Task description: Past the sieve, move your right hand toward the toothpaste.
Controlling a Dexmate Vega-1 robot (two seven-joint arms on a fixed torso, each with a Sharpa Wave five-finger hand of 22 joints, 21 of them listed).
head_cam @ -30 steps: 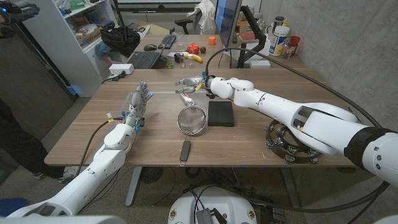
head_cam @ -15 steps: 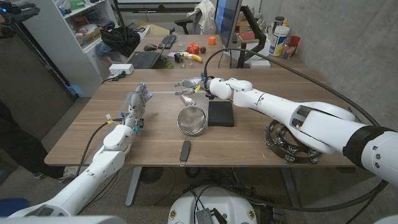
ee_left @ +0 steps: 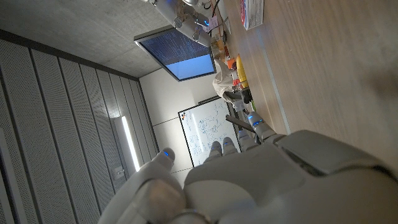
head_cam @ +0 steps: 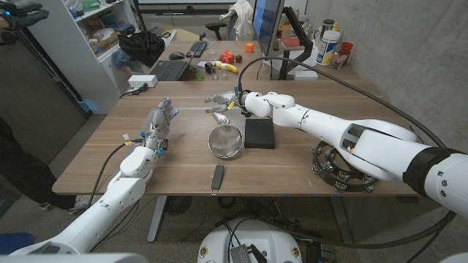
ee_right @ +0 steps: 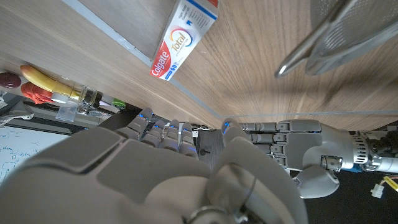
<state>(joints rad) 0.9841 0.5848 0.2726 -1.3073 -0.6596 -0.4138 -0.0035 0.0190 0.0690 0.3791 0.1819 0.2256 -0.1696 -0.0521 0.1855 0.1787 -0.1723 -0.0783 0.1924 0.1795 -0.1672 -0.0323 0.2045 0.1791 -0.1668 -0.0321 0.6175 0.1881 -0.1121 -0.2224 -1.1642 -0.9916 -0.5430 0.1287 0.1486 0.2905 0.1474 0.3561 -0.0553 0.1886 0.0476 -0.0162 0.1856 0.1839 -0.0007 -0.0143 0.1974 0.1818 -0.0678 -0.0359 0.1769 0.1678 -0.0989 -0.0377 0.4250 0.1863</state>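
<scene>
Head view puts the right hand in the upper middle of the frame, beyond the sieve, whose mesh bowl sits at the centre of the table with its handle pointing down away from the hand. The toothpaste shows plainly in the right wrist view as a red and white box lying flat on the wood, near the sieve's rim; in the head view it is mostly in the open between the hand and the sieve. The reach looks nearly finished: the hand is already past the sieve and close to the box, so what remains is probably a small lowering and a settling of the fingers around it. The right arm stretches long from the lower right corner, wrist level, fingers loosely spread and holding nothing. The left hand stands at the left of the frame, fingers straight and close together, empty.
</scene>
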